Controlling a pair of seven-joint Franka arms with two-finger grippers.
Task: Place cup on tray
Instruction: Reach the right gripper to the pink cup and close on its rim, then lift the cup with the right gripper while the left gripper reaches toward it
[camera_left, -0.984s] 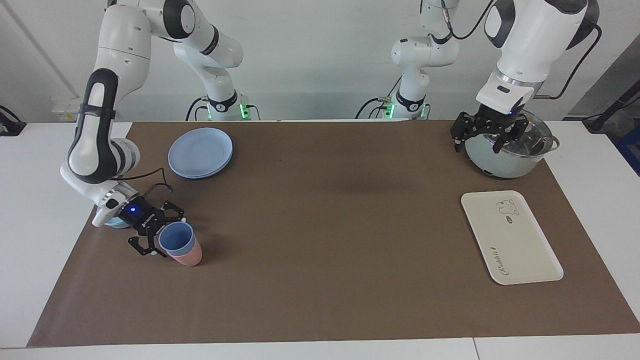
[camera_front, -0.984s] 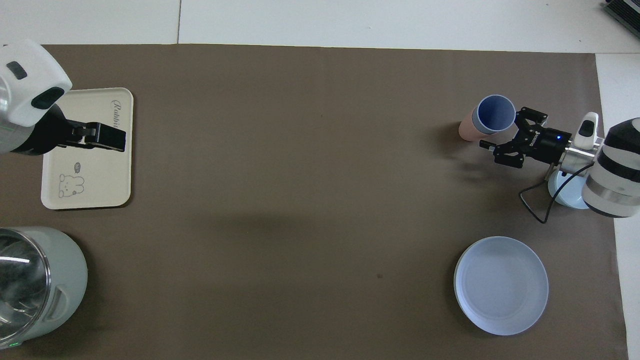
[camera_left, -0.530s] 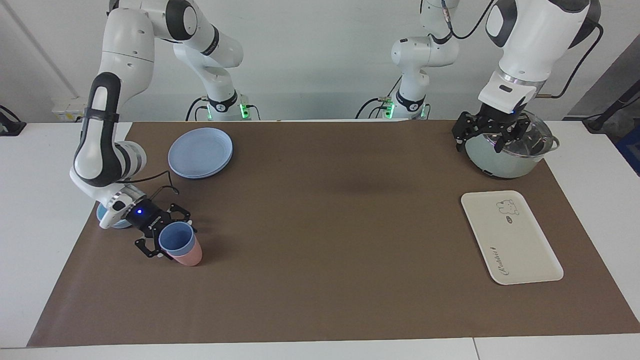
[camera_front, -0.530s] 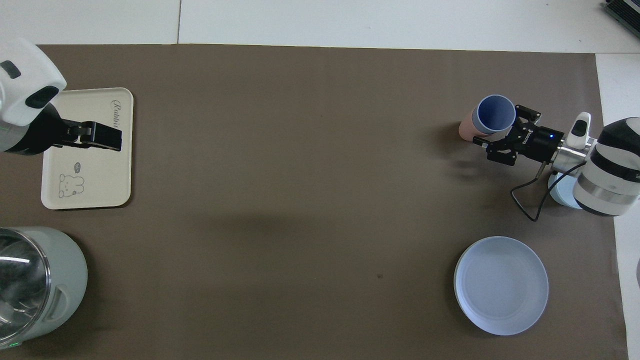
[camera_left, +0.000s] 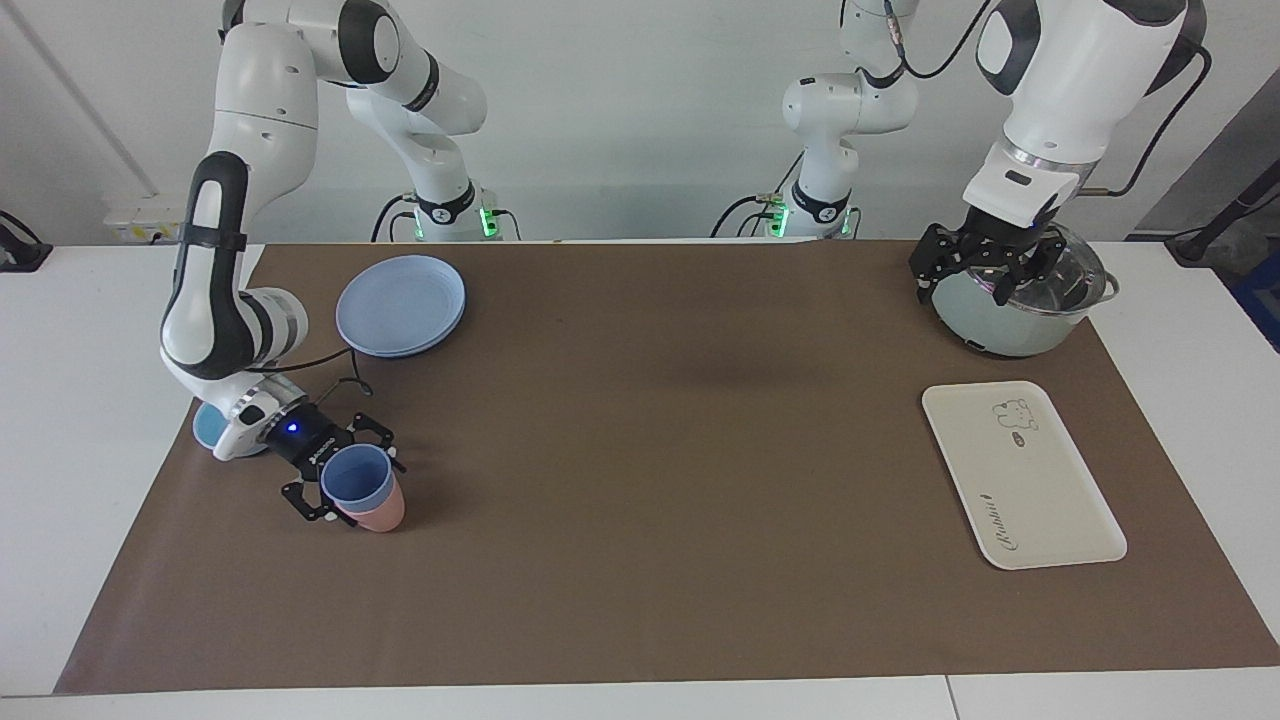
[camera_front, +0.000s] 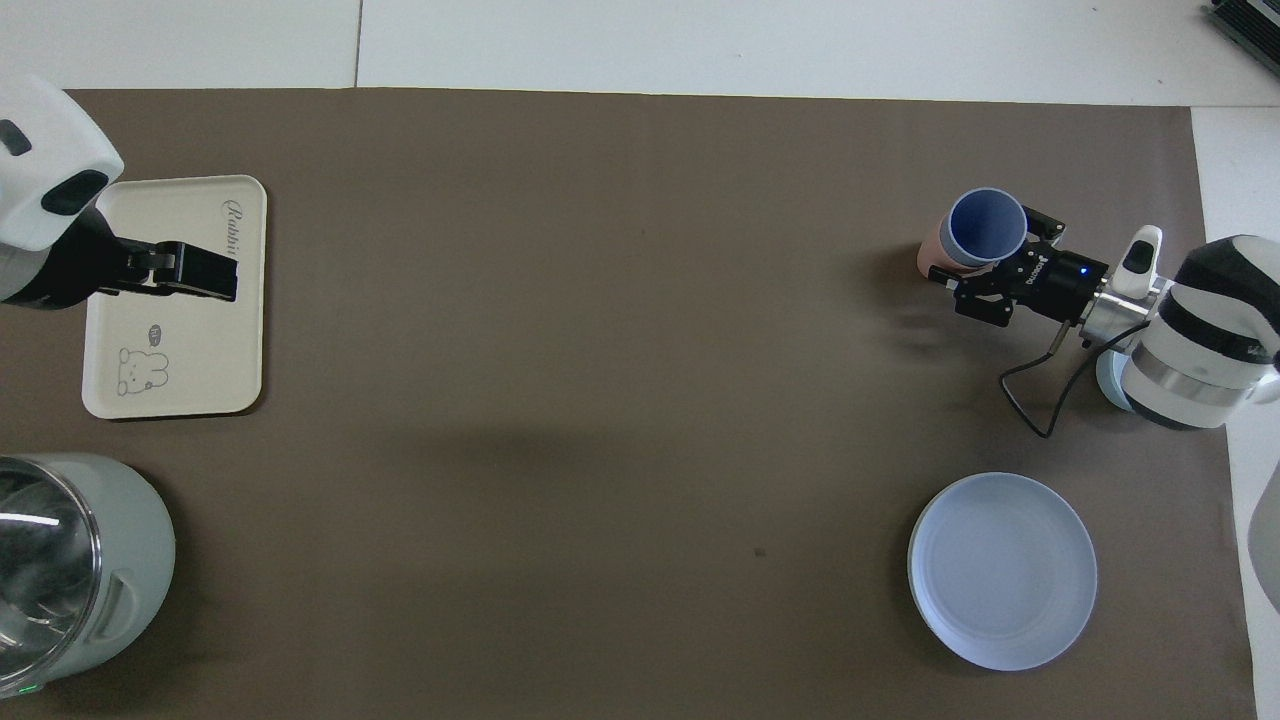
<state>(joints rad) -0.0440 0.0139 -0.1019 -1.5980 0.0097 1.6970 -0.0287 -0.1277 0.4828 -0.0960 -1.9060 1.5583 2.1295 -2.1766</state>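
Note:
The periwinkle-blue cup (camera_left: 356, 476) (camera_front: 986, 226) stands nested in a salmon-pink tumbler (camera_left: 378, 516) (camera_front: 931, 256) toward the right arm's end of the table. My right gripper (camera_left: 358, 490) (camera_front: 992, 255) comes in low and level, open, with one finger on each side of the cup's upper wall. I cannot tell whether the fingers touch it. The cream tray (camera_left: 1040, 500) (camera_front: 210, 350) lies bare toward the left arm's end. My left gripper (camera_left: 962, 288) (camera_front: 225, 275) waits open high over the table.
A pale green pot (camera_left: 1005, 325) (camera_front: 110, 560) with a glass lid stands nearer to the robots than the tray. Stacked round blue plates (camera_left: 400, 305) (camera_front: 1000, 570) lie near the right arm's base. A low light-blue bowl (camera_left: 210, 430) sits partly hidden under the right wrist.
The right gripper has slid forward from beside the cup until its fingers straddle it. The left gripper has barely moved. Cup and tray have not moved.

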